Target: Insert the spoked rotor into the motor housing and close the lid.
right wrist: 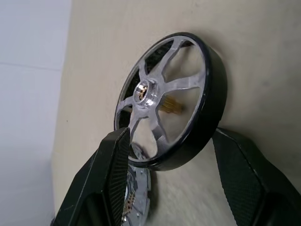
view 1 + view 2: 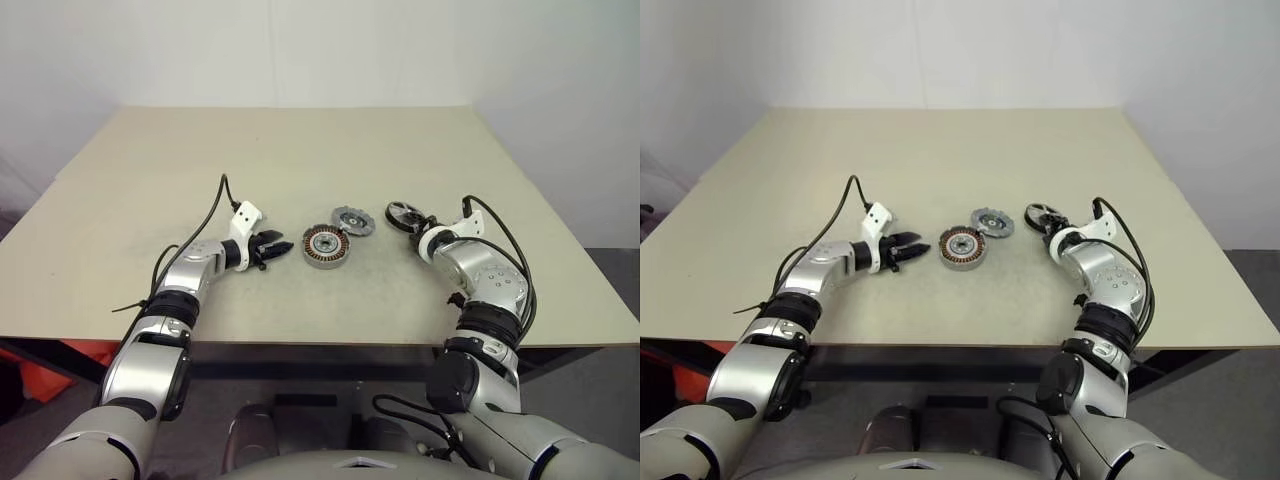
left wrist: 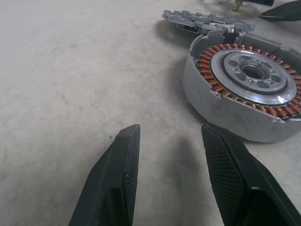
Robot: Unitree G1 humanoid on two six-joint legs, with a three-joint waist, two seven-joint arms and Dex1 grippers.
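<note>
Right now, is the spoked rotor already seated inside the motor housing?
No, the motor housing shows bare copper windings, and the spoked rotor lies apart on the table.

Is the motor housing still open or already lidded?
Open: the motor housing shows bare copper windings, and the lid lies on the table beside it.

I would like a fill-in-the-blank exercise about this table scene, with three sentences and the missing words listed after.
1. The ring of windings inside the motor housing is ______ in colour.
2. Seen from the head, the lid lies between the motor housing and the ______.
3. The right claw has its open fingers on either side of the dark rim of the ______.

Missing words: copper; spoked rotor; spoked rotor
</note>
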